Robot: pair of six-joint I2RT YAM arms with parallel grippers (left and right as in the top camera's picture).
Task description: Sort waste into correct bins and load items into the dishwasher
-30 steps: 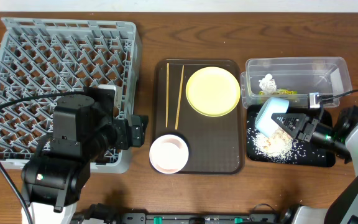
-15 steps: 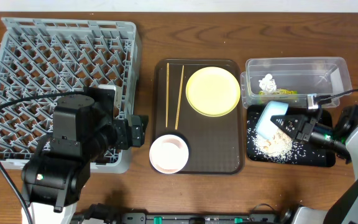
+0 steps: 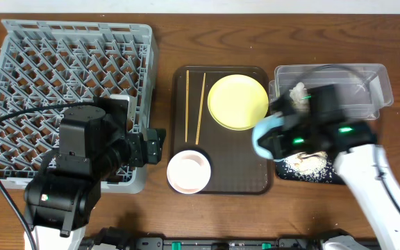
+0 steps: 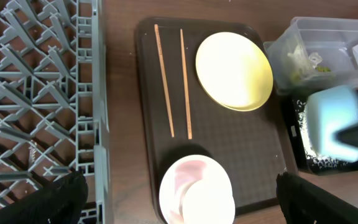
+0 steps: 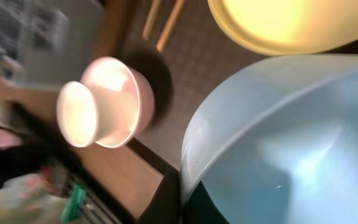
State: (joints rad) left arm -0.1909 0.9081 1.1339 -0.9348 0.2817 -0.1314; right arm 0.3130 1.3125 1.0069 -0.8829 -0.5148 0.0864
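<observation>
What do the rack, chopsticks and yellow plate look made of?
Rack: grey moulded plastic, matte; uniform lattice of pegs. Chopsticks: likely wood or bamboo, tan, unglossed. Yellow plate: probably plastic or melamine, smooth with soft sheen; ceramic can't be ruled out.

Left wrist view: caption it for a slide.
Chopsticks, yellow plate, pink bowl with white cup on brown tray; blurred blue bowl over black tray.

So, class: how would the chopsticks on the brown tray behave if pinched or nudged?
The chopsticks look thin and wooden, so they are probably stiff and light. They lie flat on the tray, so a nudge might roll or skid them, and pinching one may be fiddly.
</observation>
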